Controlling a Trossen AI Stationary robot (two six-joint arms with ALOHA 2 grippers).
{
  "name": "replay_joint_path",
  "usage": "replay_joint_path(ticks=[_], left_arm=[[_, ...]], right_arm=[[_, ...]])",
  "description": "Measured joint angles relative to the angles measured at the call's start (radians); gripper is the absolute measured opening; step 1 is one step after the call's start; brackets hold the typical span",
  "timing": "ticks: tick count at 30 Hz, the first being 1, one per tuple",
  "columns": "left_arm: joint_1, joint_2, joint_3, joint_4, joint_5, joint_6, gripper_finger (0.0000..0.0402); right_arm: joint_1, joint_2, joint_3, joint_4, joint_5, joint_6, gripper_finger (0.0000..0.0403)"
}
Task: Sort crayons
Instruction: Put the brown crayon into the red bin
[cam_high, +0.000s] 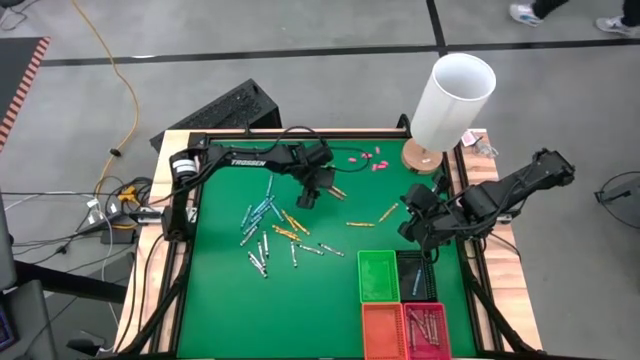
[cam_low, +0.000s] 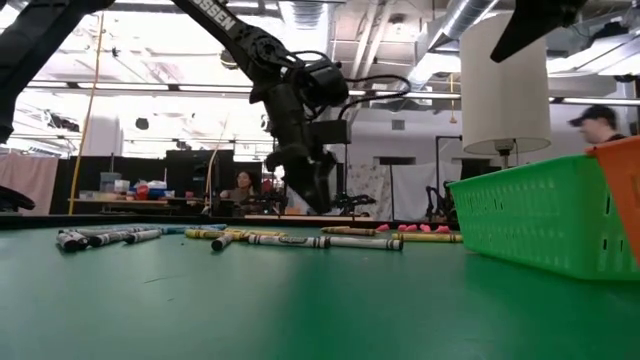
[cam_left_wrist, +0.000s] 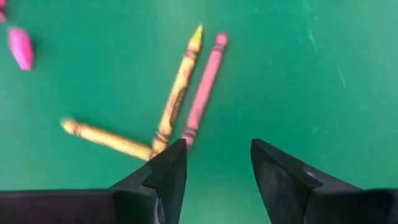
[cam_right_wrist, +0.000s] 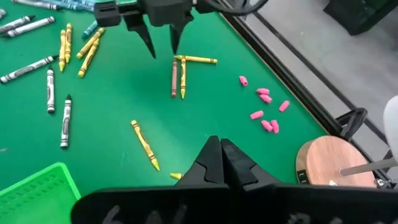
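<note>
High view: the left gripper (cam_high: 308, 197) hangs over the green desk (cam_high: 215, 300) near 12 o'clock, while crayons (cam_high: 268, 228) lie scattered toward 9 o'clock. The right gripper (cam_high: 418, 232) waits at 3 o'clock above the baskets (cam_high: 378, 276).

Low view: crayons lie flat in a row across the desk.

Left wrist view: jaws released, holding nothing, just beside a yellow crayon (cam_left_wrist: 178, 90) and a brownish-red crayon (cam_left_wrist: 204, 83).

Right wrist view: its jaws are clenched, empty.
</note>
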Motion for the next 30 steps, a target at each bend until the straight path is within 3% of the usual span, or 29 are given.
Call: replay_joint_path(ticks=[8,13,19,25,30], left_arm=[[0.000,-0.025,0.118,-0.278,0.115,-0.143,0.0138],[-0.019,-0.078,0.225,-0.521,0.122,-0.211,0.0105],[-0.068,-0.207,0.241,-0.712,0.109,-0.271,0.0065],[-0.145,-0.405,0.173,-0.693,0.109,-0.320,0.0029],[-0.202,-0.605,0.044,-0.523,0.064,-0.430,0.0004]], right_arm=[[-0.164,0.081,0.000,0.105,0.027,-0.106,0.0000],[-0.324,0.188,0.000,0.333,-0.086,-0.362,0.0000],[-0.537,0.306,0.000,0.203,-0.304,-0.353,0.0000],[-0.517,0.343,-0.010,0.015,-0.341,-0.244,0.0000],[-0.516,0.319,-0.133,0.020,-0.435,-0.147,0.0000]])
